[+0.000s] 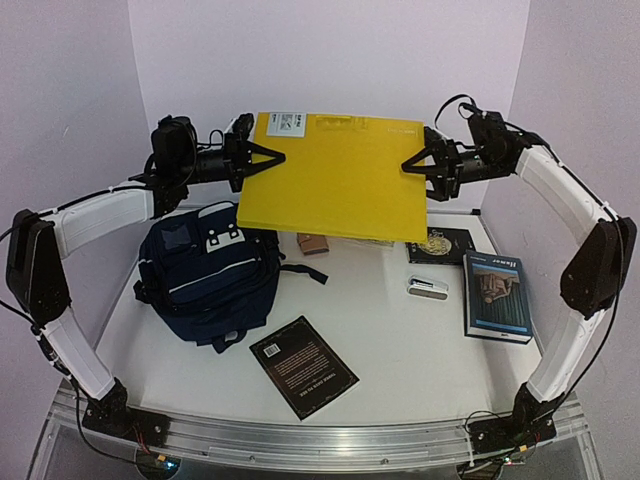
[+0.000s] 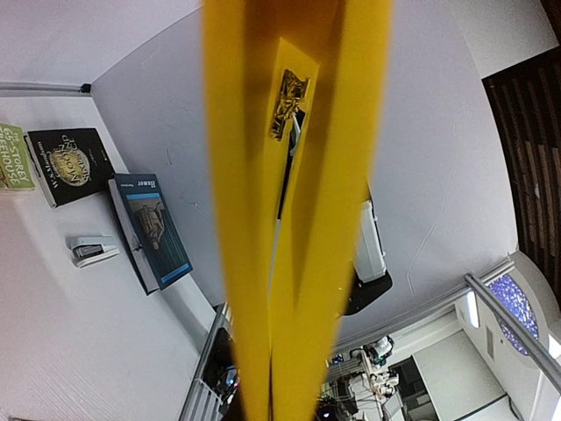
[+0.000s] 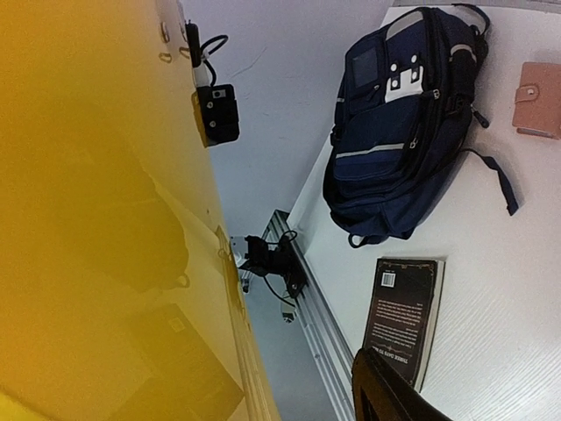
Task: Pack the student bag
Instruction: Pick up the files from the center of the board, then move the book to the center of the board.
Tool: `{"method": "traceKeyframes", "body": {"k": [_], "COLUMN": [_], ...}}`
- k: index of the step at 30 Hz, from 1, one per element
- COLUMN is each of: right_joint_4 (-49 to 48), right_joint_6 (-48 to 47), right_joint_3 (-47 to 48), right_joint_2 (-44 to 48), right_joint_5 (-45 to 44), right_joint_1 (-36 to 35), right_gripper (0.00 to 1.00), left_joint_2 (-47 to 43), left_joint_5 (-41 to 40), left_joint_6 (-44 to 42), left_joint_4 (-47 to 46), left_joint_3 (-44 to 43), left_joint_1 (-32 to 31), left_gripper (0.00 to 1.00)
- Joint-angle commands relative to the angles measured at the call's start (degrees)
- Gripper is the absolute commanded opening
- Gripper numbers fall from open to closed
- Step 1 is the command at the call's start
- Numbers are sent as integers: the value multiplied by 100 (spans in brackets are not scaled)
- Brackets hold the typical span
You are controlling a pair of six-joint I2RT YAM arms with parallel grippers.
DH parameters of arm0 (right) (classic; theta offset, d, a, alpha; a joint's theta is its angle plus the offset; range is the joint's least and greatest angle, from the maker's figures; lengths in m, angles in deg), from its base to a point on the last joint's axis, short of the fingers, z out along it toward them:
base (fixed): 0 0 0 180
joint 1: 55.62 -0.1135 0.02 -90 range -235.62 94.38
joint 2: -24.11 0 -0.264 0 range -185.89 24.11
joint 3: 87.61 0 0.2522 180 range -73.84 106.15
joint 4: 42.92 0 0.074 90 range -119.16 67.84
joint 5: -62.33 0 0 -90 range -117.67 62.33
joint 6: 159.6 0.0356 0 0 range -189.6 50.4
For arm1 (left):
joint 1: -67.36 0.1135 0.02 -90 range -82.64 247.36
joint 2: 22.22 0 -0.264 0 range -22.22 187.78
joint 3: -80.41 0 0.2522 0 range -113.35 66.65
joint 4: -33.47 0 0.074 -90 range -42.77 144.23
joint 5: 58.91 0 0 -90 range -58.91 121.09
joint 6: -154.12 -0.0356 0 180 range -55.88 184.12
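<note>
You see a white desk (image 1: 400, 335) with a smooth, pale top. A silver metal rail (image 1: 300, 440) runs along its near edge. Plain walls (image 1: 330, 50) stand close around the desk at the back and on both sides. They look a little purple. The light is soft and even, and the shadows on the desk are faint. In the left wrist view you can see a bigger room past the desk, with a dark wooden slat panel (image 2: 530, 132) and a small bright light (image 2: 473, 309).
</note>
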Motion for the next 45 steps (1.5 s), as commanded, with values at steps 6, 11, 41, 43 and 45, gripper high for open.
{"method": "traceKeyframes", "body": {"k": [6, 11, 41, 43, 45], "right_joint_4": [-4959, -5428, -3849, -3604, -3405], "right_joint_6": [3555, 3733, 2610, 2334, 2079], "right_joint_3": [-1757, -2048, -2692, -2646, -2601], "right_joint_2": [896, 1051, 1570, 1589, 1605], "right_joint_5": [-195, 5, -2232, -2422, -2584], "right_joint_1": [193, 2, 1154, 1226, 1259], "right_gripper": [52, 47, 0, 0, 0], "left_joint_2": [-189, -60, 522, 815, 1028], "left_joint_5": [-143, -13, -4130, -4017, -4005], "left_joint_6": [376, 443, -5104, -5288, -5387], "left_joint_4": [-577, -442, 8755, 9163, 9485], "left_joint_3": [-22, -201, -1306, -1252, -1105], "left_joint_1": [1, 1, -1165, -1770, -2290], "left_gripper": [0, 0, 72, 70, 69]}}
